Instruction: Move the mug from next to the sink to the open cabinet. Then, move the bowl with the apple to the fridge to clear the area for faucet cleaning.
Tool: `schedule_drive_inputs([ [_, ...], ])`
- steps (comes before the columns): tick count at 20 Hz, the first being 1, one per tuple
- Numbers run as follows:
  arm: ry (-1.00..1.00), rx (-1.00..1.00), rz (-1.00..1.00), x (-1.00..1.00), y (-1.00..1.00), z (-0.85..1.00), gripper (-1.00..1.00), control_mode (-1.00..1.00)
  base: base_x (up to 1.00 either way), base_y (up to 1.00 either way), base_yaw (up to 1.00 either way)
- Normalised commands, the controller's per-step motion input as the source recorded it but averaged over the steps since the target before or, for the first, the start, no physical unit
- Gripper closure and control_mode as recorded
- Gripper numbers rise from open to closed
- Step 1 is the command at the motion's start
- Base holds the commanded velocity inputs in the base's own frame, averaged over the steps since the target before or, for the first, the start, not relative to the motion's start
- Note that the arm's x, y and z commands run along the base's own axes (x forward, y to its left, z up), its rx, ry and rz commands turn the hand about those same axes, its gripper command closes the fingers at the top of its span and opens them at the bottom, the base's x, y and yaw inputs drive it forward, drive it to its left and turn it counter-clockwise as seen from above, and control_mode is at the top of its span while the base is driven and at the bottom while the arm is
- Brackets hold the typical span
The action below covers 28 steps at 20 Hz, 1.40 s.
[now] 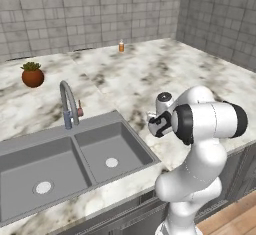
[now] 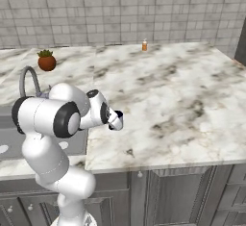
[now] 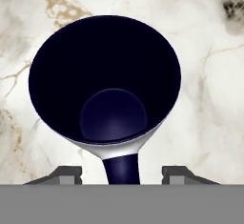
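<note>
Mug [image 3: 107,85]: dark navy, pale rim, upright on the marble table [image 2: 192,100] right of the sink [image 1: 75,159], seen from straight above in the hand view.
Gripper [image 3: 121,173]: directly over the mug, fingertips [image 3: 64,173] spread wide, one either side of its handle, holding nothing.
Faucet [image 1: 67,104]: behind the sink.
Also on the table: potted plant [image 1: 32,75] (far back) and small orange bottle [image 1: 121,46] by the wall.

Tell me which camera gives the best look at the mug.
The hand view: the mug sits right below the camera, its dark navy inside, pale rim and handle plain, on the marble counter. In the left base view the arm covers it; in the right base view only a dark bit shows by the gripper.
</note>
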Motion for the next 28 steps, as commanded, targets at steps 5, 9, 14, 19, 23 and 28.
schedule_drive_inputs([
  [5,0.00,0.00,0.00,0.00,0.00,0.00,1.00,-1.00,0.00,0.00,0.00],
  [9,-0.04,0.00,0.00,-0.02,0.00,0.27,1.00,-1.00,0.00,0.00,0.00],
  [14,-0.16,-0.01,0.00,-0.39,0.00,0.96,1.00,-1.00,0.00,0.00,0.00],
  [19,-0.27,-0.03,-0.01,-0.78,0.00,1.00,1.00,-1.00,0.00,0.00,0.00],
  [23,-0.22,-0.01,0.00,-0.88,0.00,1.00,1.00,-1.00,0.00,0.00,0.00],
  [28,-0.13,0.00,-0.04,-0.60,0.00,0.54,1.00,1.00,-0.40,0.00,-0.17],
])
